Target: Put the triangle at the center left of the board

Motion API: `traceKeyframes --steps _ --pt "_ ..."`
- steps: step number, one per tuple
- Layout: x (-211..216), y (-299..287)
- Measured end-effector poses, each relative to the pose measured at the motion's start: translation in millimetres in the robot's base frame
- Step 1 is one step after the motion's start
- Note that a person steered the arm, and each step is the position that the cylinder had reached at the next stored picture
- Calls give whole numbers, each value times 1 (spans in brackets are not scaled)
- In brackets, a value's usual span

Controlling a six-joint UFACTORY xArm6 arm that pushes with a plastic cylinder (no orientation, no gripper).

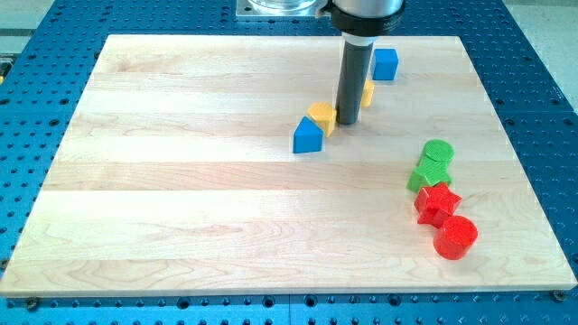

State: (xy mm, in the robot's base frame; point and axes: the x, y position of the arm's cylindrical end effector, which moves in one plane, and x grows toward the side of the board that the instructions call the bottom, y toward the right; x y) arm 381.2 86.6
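Light wooden board [226,226] on a blue perforated table [533,54].

Dark rod, no jaws to open or close; my tip [348,123] rests on the board, upper middle.

Yellow pentagon-like block [321,116]: touching or just beside the tip, on its left in the view.

Blue triangular block [308,136]: below-left of the tip, against the yellow one, near board centre.

Second yellow block [368,92]: just right of the rod, partly hidden; shape unclear.

Blue cube [386,64]: above-right of the tip.

Well apart, lower right of the tip, clustered: green cylinder [438,153], green block [426,175], red star-like block [437,203], red cylinder [455,236].
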Motion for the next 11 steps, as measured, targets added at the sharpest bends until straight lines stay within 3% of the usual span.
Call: traceKeyframes --steps 1,3,4,6,9,10,11 --pt "44 6" --pt "50 -146" --pt "66 -119" --pt "58 -209" --pt "9 -190" --pt "17 -266" --pt "34 -276"
